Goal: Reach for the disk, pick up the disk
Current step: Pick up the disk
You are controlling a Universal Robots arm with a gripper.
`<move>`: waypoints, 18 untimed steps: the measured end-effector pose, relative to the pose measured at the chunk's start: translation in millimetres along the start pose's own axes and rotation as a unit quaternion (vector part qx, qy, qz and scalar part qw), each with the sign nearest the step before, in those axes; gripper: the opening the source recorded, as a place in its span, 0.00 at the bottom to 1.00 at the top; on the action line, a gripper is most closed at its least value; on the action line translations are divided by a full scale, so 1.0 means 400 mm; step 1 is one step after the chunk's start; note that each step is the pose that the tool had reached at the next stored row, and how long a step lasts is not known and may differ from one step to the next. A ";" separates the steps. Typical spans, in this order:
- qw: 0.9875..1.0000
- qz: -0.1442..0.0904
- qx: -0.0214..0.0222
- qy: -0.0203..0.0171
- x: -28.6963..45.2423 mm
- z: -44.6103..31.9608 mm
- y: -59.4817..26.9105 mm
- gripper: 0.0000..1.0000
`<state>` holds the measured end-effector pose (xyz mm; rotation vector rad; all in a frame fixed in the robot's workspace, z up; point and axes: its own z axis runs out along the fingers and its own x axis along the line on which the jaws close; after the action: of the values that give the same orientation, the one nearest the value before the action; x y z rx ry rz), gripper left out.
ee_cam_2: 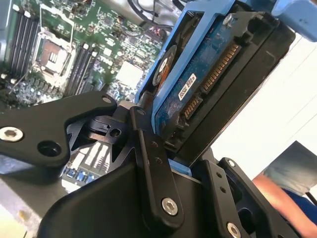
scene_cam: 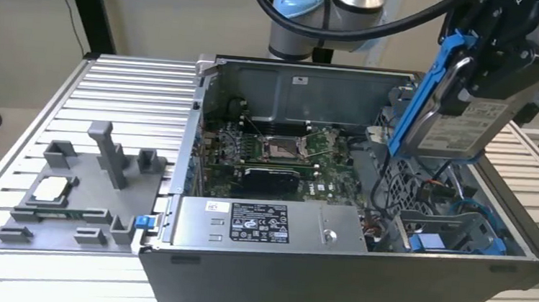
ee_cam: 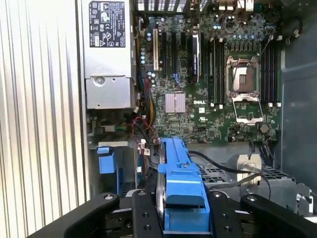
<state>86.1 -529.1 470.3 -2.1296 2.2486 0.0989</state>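
Observation:
The disk (scene_cam: 453, 121), a silver-grey drive with a white label and a blue carrier frame, hangs tilted on edge above the open computer case (scene_cam: 337, 272), on the exterior view's right. My black gripper (scene_cam: 495, 71) is shut on its upper end. In the first wrist view the blue carrier edge of the disk (ee_cam: 179, 171) stands between my two black fingers (ee_cam: 144, 218), high over the drive-bay end of the case. The second wrist view shows the disk's (ee_cam_2: 218, 79) blue circuit side and connector, clamped against a finger (ee_cam_2: 153, 168).
Inside the case lie the motherboard (scene_cam: 269, 154), a long grey power-supply box (scene_cam: 263, 226) and a blue drive bay (scene_cam: 446, 237). A grey fixture (scene_cam: 78, 194) with a small silver chip (scene_cam: 50, 188) sits on the slatted table. A person's arm (ee_cam_2: 290, 201) shows beyond the case.

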 end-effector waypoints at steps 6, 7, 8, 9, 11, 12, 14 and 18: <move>1.000 0.000 0.000 0.000 0.027 -0.002 -0.002 0.00; 1.000 0.000 0.000 0.000 0.030 -0.002 -0.002 0.00; 1.000 0.001 0.000 0.000 0.034 -0.002 -0.002 0.00; 1.000 0.001 0.000 0.000 0.038 -0.002 -0.002 0.00; 1.000 0.001 0.000 0.000 0.045 -0.003 -0.003 0.00; 1.000 0.001 0.000 0.000 0.049 -0.003 -0.003 0.00; 1.000 0.001 0.000 0.000 0.053 -0.003 -0.003 0.00; 1.000 0.001 0.000 0.000 0.055 -0.003 -0.003 0.00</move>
<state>86.1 -551.1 470.0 -2.1282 2.2509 0.0978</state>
